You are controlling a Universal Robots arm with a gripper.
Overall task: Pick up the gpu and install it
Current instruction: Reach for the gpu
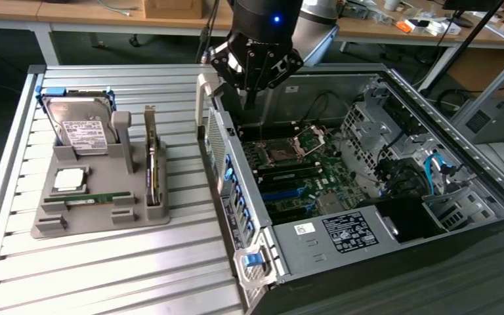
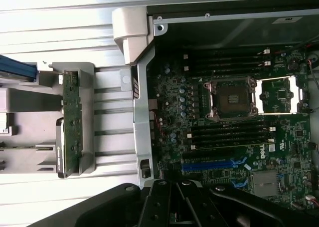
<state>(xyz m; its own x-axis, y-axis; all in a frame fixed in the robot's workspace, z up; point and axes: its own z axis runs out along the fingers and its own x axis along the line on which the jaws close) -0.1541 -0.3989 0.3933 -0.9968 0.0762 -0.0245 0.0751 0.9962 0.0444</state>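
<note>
Table (image 1: 103, 275) nearest, slatted metal, carrying a grey holder (image 1: 94, 222) and an open computer case (image 1: 234, 197). Holder contents, front to back: green memory stick (image 1: 99, 197) standing on its long edge in a low slot, square processor chip (image 1: 70, 178) flat in its pocket behind it, gpu (image 1: 151, 167) standing on its long edge in the slot on the side toward the case, and hard drive (image 1: 79, 128) upright at the far end. In the wrist view the gpu (image 2: 72, 122) shows edge-on in the same slot, untouched. The case lies on its side, panel off. Labelled power supply (image 1: 348, 233) at the near end, motherboard (image 1: 300, 177) in the middle with an empty processor socket (image 2: 232, 98), blue expansion slot (image 2: 214, 164) bare with no card seated, and a drive cage (image 1: 366, 125) toward the exterior view's right. Further back the gripper (image 1: 249, 98) hangs over the far rim of the case, well apart from the gpu, fingers down. From the wrist the gripper (image 2: 172, 187) looks pressed together with nothing between the fingers. Step in hand, by my read: the approach to the pick, with no grasp made and install not begun. The pick calls for the fingers spread and lined up over the card's top edge, across its thin side, with room kept from the holder posts beside it. Cluttered benches (image 1: 409, 26) sit behind the rig.
</note>
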